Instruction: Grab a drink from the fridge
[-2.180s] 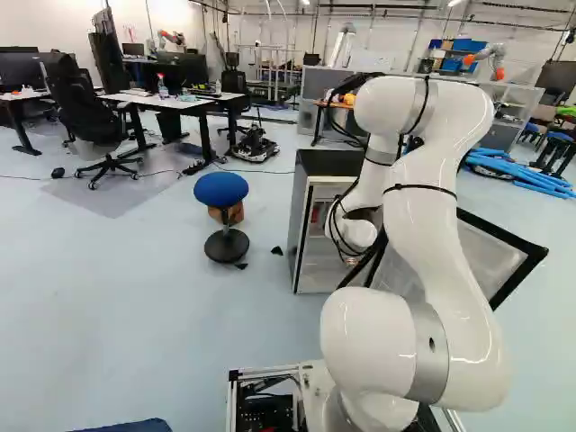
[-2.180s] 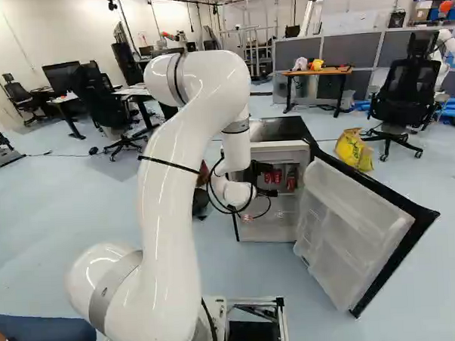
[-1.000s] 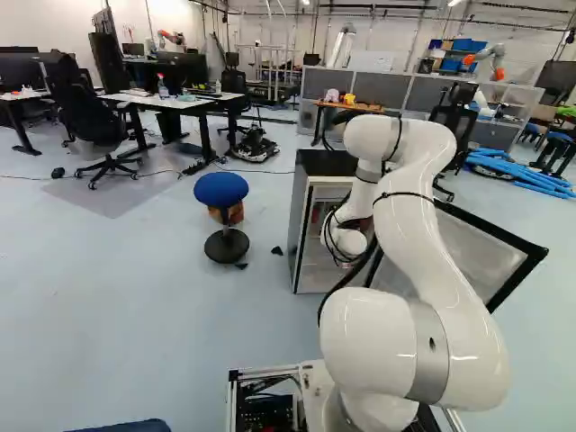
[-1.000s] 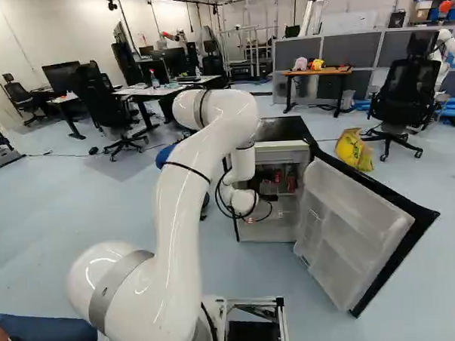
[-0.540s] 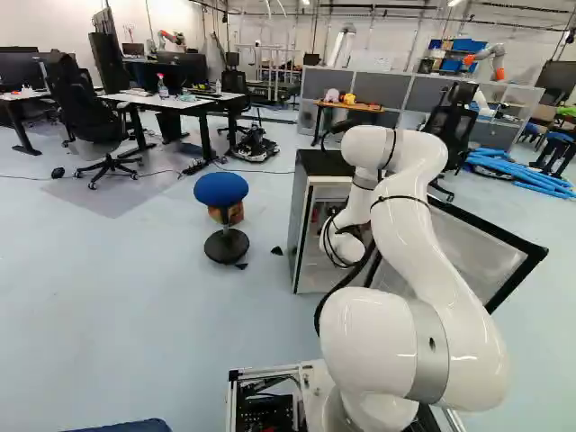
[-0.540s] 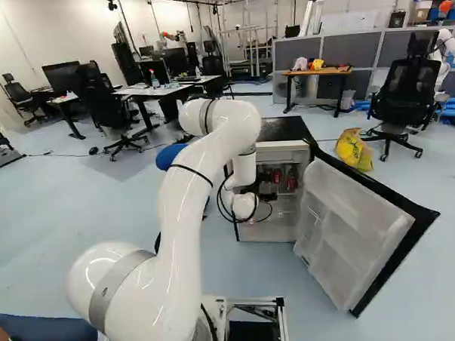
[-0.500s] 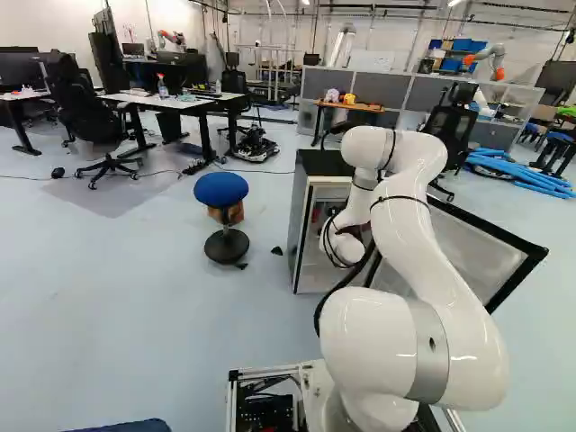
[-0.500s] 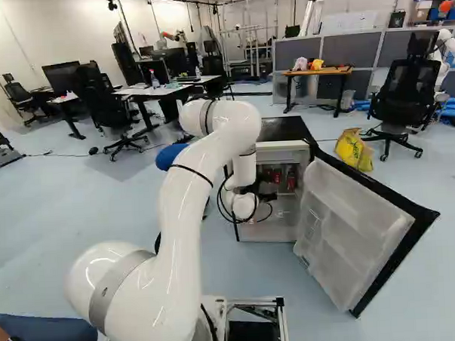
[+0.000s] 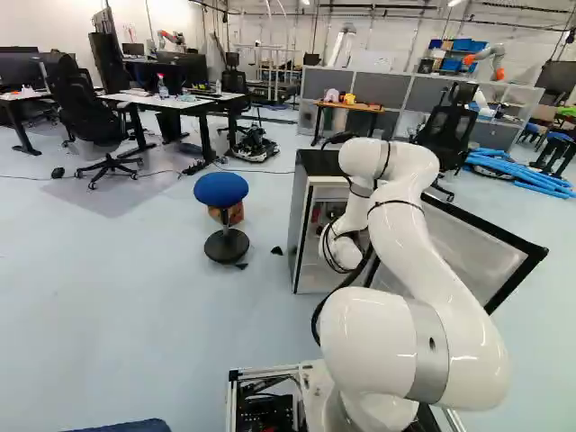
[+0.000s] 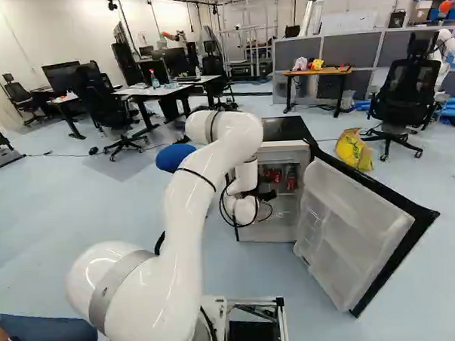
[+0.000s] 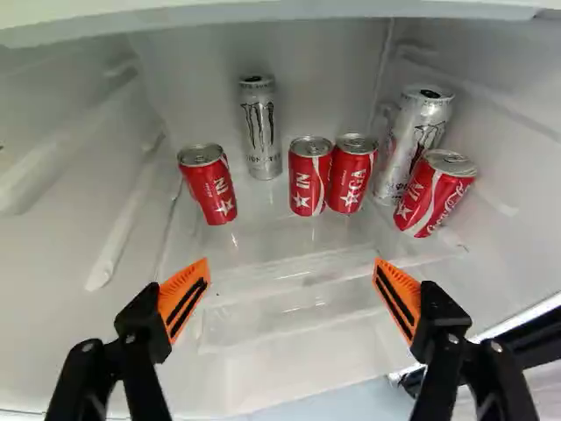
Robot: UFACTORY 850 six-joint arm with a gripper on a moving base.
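In the right base view my gripper [image 10: 268,196] shows as a dark shape at the mouth of the fridge [image 10: 284,128], whose door [image 10: 358,229] stands open. The wrist view shows the gripper [image 11: 292,294] open and holding nothing. Ahead of it on the shelf are a red can [image 11: 209,186] at one side, a slim silver can [image 11: 260,127] farther back, two red cans [image 11: 309,177] [image 11: 352,174] side by side, then a silver can [image 11: 410,145] and a tilted red can [image 11: 434,195] near the other wall.
The fridge's inner walls [image 11: 66,175] flank the gripper. A blue stool [image 9: 221,189] stands left of the fridge, a yellow bag [image 10: 353,150] beyond its door. A black office chair [image 10: 409,94] is farther back. Another robot [image 9: 490,56] stands in the background.
The arm's upper joint has come lower and somewhat left in the left base view, and its wrist has shifted slightly at the fridge opening. The base and fridge have stayed put.
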